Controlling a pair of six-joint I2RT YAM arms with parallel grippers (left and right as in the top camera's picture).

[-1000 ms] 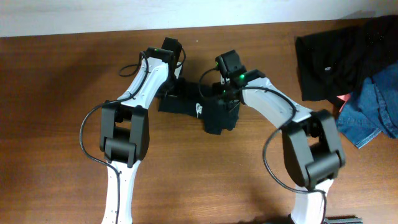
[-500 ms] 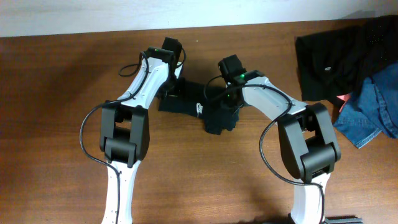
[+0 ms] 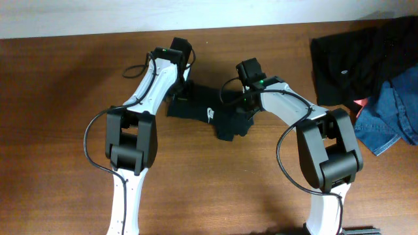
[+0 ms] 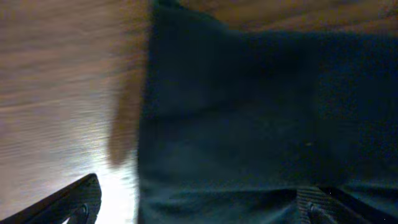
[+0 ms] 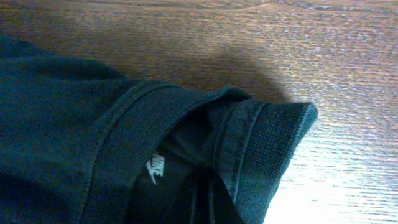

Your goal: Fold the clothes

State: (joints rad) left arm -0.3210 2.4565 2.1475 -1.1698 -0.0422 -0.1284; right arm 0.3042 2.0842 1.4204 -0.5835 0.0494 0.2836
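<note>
The clothes are a black T-shirt (image 3: pixel 204 111), partly folded at the table's middle, with its white logo (image 3: pixel 210 115) facing up. My left gripper (image 3: pixel 181 90) hangs over the shirt's left edge. In the left wrist view this left gripper (image 4: pixel 199 208) is open wide, one fingertip (image 4: pixel 78 202) over bare wood and the other over the T-shirt (image 4: pixel 261 112). My right gripper (image 3: pixel 247 108) is at the shirt's right end. Seen from its wrist, the right gripper (image 5: pixel 202 199) is shut on fabric inside the raised ribbed collar (image 5: pixel 249 137), beside the neck label (image 5: pixel 155 169).
A heap of other garments lies at the back right: a black one (image 3: pixel 353 59), blue denim (image 3: pixel 392 121) and a bit of red (image 3: pixel 361 104). A pale wall (image 3: pixel 98 16) runs along the table's far edge. Bare wood lies left of and in front of the shirt.
My left gripper's jaws have spread wider. My right wrist has shifted a little to the right and downwards, taking the collar with it.
</note>
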